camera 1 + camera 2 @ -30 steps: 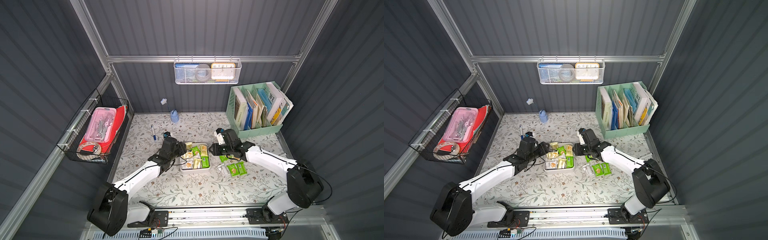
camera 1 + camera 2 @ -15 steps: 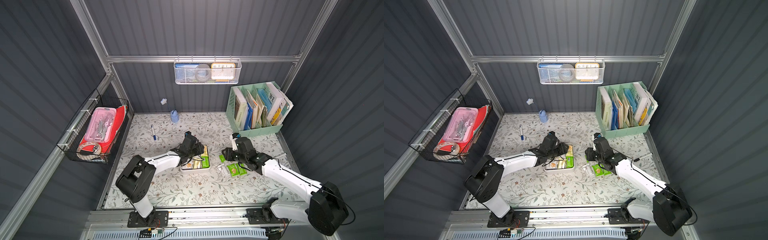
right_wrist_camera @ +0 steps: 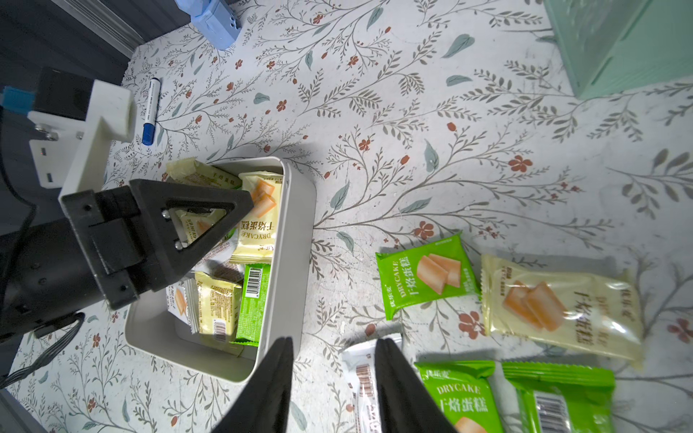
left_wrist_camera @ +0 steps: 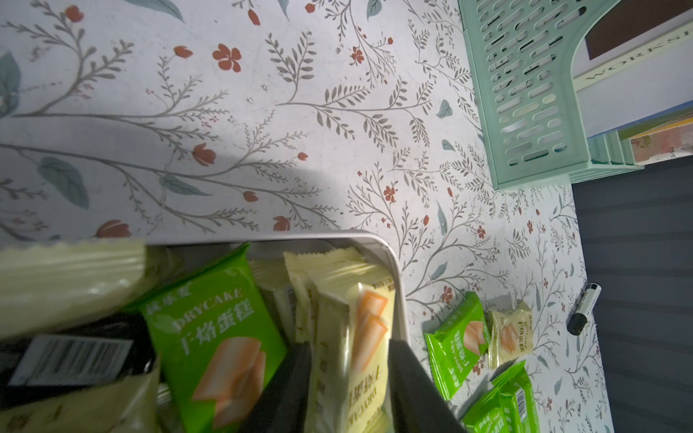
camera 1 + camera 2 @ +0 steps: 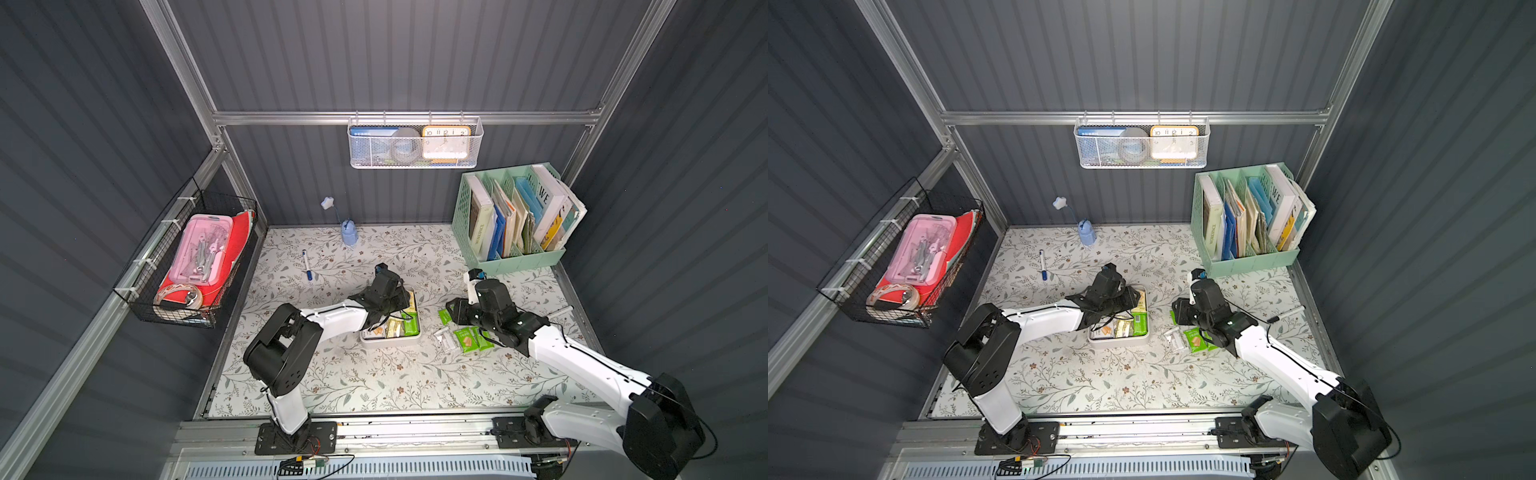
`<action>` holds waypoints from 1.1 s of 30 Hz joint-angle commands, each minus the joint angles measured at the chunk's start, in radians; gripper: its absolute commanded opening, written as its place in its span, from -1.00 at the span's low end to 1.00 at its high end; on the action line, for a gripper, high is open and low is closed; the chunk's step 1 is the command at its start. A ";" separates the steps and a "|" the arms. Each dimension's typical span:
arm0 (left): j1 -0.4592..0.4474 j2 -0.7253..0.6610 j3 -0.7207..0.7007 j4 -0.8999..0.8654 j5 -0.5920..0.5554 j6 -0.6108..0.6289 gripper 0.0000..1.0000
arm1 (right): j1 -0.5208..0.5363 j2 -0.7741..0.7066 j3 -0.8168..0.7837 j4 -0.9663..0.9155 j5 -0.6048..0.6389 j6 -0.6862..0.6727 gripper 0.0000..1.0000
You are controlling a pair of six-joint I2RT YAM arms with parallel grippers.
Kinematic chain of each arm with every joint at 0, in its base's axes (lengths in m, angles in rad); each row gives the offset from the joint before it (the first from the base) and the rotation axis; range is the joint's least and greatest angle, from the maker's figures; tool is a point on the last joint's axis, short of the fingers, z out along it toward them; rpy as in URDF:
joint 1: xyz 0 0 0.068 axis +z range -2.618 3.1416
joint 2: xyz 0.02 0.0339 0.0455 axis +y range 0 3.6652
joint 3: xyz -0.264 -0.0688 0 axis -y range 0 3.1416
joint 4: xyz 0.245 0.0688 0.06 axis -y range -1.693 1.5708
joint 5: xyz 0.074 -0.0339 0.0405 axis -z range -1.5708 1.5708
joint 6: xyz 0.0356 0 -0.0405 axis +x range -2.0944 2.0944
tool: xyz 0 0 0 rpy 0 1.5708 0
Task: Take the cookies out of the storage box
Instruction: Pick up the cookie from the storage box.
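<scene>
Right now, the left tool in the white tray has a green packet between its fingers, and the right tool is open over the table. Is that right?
Not green: the left wrist view shows a pale yellow packet between the left tool's fingers. The rest holds: it is in the white tray, the right tool open over the table.

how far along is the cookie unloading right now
Done: a handful of cookies lie on the table beside the storage box. In hand: the left gripper pinches a pale yellow packet, not yet lifted out; the right gripper is open and empty near those cookies. Left: many more are inside the box.
</scene>
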State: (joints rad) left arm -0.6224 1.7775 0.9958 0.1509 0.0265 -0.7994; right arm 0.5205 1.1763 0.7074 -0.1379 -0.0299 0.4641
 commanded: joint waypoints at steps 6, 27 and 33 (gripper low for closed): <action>-0.010 0.023 0.030 0.027 0.025 0.002 -0.29 | -0.008 0.002 -0.010 0.033 -0.029 0.018 -0.19; -0.013 0.095 0.094 -0.038 0.012 0.031 -0.55 | -0.007 0.025 0.006 0.023 -0.060 0.017 -0.21; -0.014 0.068 0.086 -0.047 -0.005 0.038 -0.71 | -0.007 0.018 0.009 0.021 -0.059 0.018 -0.21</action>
State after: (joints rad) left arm -0.6308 1.8599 1.0698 0.1471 0.0448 -0.7853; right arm 0.5167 1.2030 0.7067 -0.1196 -0.0860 0.4816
